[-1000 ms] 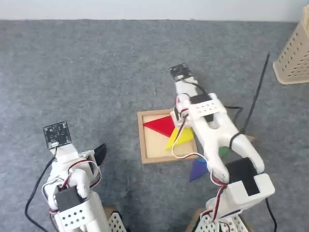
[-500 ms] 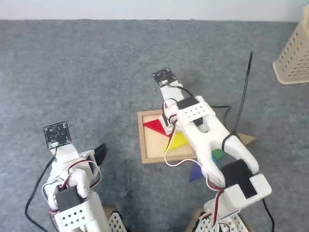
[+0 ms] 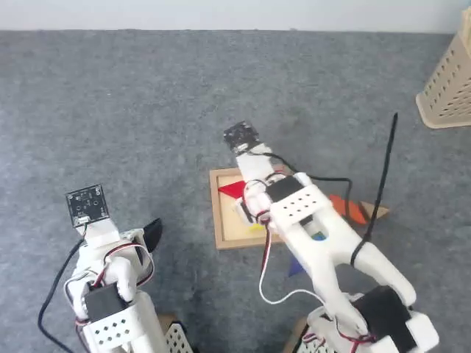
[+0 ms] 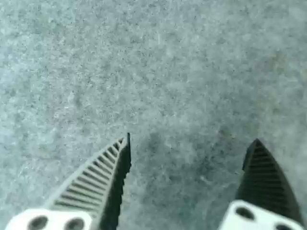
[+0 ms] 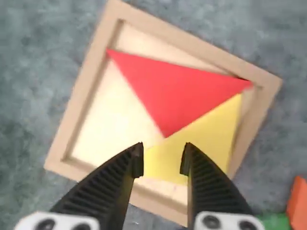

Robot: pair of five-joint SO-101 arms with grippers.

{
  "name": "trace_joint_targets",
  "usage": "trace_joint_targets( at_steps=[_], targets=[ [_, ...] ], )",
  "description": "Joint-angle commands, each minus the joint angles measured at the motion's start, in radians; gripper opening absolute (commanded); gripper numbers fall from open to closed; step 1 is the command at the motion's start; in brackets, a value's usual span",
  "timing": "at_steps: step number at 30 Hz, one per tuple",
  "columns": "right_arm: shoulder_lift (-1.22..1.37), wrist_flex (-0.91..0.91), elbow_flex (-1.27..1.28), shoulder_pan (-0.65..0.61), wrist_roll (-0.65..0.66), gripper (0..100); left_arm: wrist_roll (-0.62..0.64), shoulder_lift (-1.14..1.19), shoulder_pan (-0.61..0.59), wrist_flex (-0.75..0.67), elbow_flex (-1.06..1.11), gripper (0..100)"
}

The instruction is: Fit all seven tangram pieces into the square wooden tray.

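Grey felt (image 3: 147,95) covers the table back to a pale wall (image 3: 221,13). The left gripper (image 4: 192,139) gapes wide and empty above the felt. Farther out, the right gripper (image 5: 162,146), jaws narrowly parted and empty, hovers over the wooden tray (image 5: 85,88), which holds a red triangle (image 5: 177,96) and a yellow triangle (image 5: 211,132).

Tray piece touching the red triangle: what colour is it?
Yellow triangle, clearest in the right wrist view.
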Motion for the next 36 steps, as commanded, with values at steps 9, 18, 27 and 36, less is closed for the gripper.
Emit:
trace_joint_targets(
  at_steps=[9, 18, 27, 36],
  targets=[
    [0.107, 0.071, -0.081, -0.064, -0.184, 14.8, -0.002, -0.012, 0.002, -0.002, -0.013, 35],
    [0.157, 0.082, -0.091, -0.064, -0.181, 14.8, -0.002, -0.012, 0.002, -0.002, -0.013, 35],
    [-0.038, 0.084, -0.101, 0.071, -0.183, 14.8, -0.002, -0.012, 0.002, -0.002, -0.013, 35],
    [0.143, 0.170, -0.331, 0.159, -0.064, 14.9, -0.002, -0.012, 0.002, -0.002, -0.013, 35]
  ],
)
